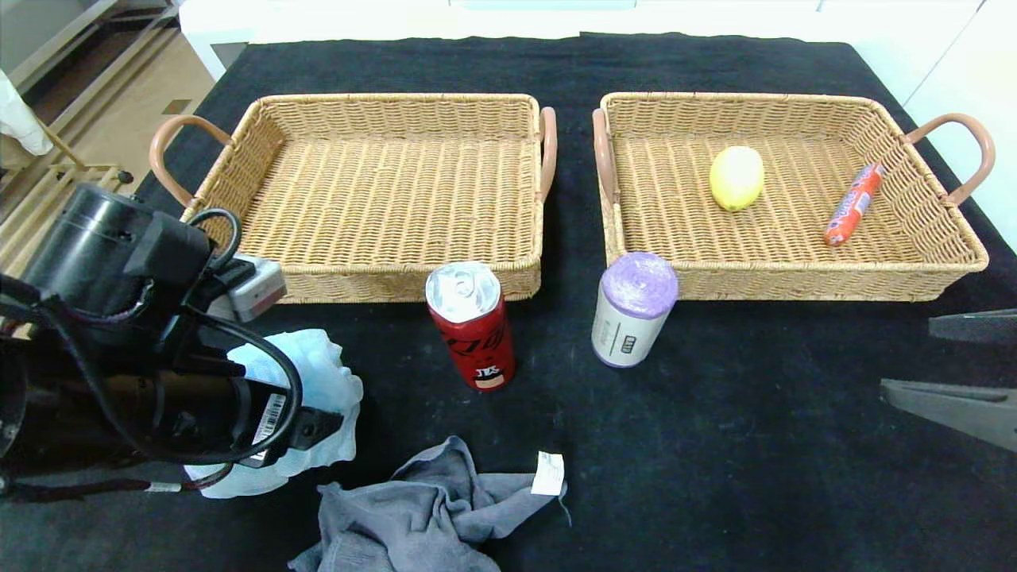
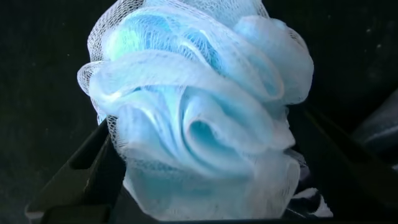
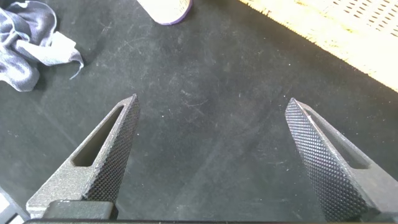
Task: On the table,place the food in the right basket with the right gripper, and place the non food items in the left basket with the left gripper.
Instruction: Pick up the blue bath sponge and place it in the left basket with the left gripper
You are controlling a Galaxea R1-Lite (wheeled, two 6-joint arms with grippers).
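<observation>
The left hand [image 2: 199,186] is down over the light-blue bath sponge [image 1: 318,381] at the near left of the black bench [image 1: 715,445]. In the left wrist view its dark fingers [image 2: 74,180] stand wide on either side of the sponge [image 2: 199,106], which fills the gap between them; whether the pads actually press the mesh cannot be told. From the head view the arm hides most of that hand, and the sponge shows just past it.

The right hand [image 3: 211,162] hangs at the near right edge of the bench, fingers [image 3: 99,162] spread apart over bare black fabric, holding nothing.

Two wicker baskets sit side by side at the far half of the bench. The left basket [image 1: 262,127] has nothing in it. The right basket [image 1: 914,127] holds the yellow lemon [image 1: 736,178] near its middle and the orange-red sausage [image 1: 852,204] to the right of the lemon, lying at a slant.

The red soda can [image 1: 471,326] stands upright just in front of the left basket's near right corner. The purple roll [image 1: 633,308] stands close to the right basket's near left corner, tilted slightly. The grey cloth [image 1: 421,512], with its small white tag [image 1: 548,473], lies crumpled at the near edge, between the sponge and the middle of the bench.
</observation>
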